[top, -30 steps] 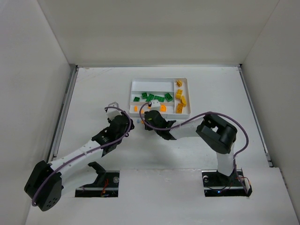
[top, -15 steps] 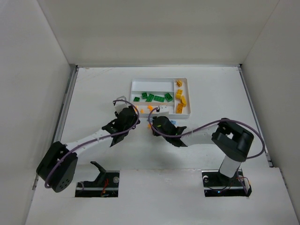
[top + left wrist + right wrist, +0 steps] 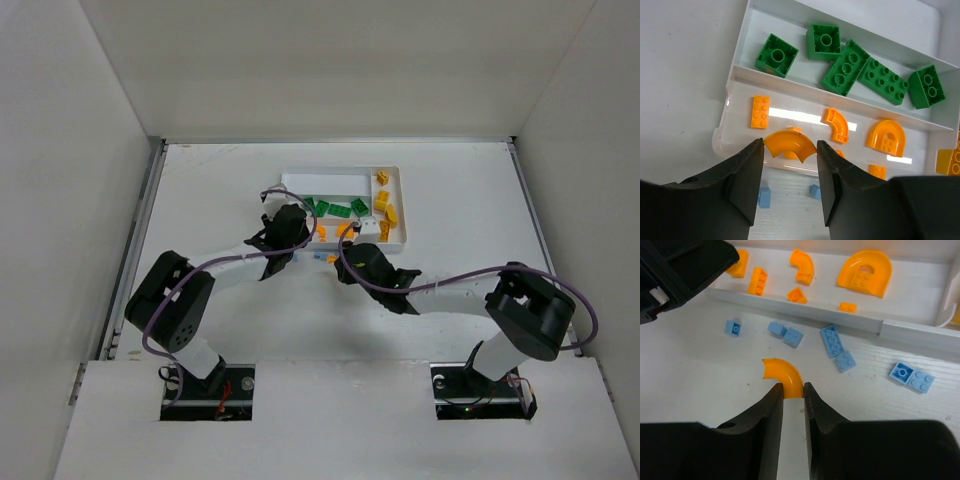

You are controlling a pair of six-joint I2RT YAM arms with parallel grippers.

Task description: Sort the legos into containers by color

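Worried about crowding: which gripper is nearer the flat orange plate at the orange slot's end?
Left. The left gripper hangs at the tray wall just beside the orange plate; the right gripper is outside, by the blue pieces.

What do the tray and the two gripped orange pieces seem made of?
Tray: seemingly thin white plastic, glossy, showing bright glare streaks. Orange arch in the left gripper and orange curve in the right gripper: probably moulded hard plastic, smooth, slight sheen.

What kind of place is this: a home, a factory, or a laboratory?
Probably a laboratory robot cell: plain white walls enclose a table with two robot arms and one tray of legos.
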